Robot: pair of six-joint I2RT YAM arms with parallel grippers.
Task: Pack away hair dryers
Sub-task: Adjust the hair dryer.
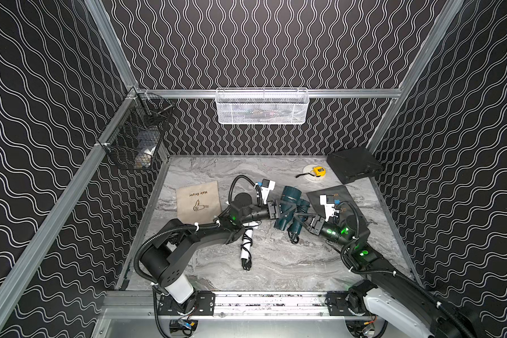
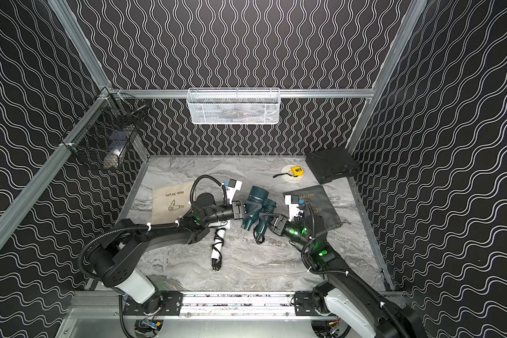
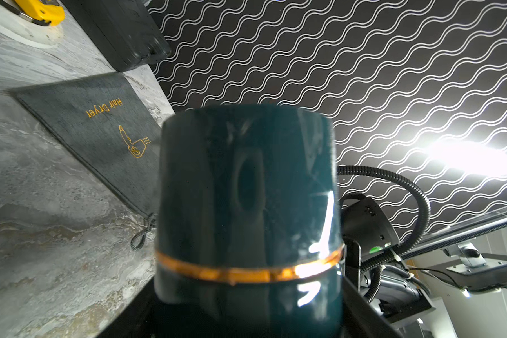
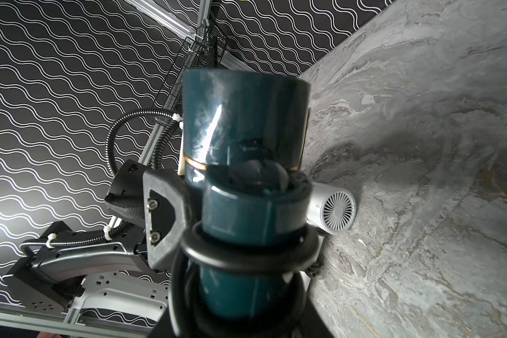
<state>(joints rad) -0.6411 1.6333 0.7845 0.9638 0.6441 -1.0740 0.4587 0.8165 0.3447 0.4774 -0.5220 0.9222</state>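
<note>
Over veined marble (image 1: 275, 257), glossy teal dryer (image 1: 287, 202).

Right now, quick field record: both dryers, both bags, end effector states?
teal dryer: mid-table, not bagged
left end effector: clamped on teal dryer's barrel
right end effector: at its cord-wound handle; grip unclear
white dryer: lying on table, partly under left arm, cord wound, not bagged
beige bag: flat, unused
dark grey bag: flat, partly under right arm
other: yellow tape measure, black case, far right corner
</note>
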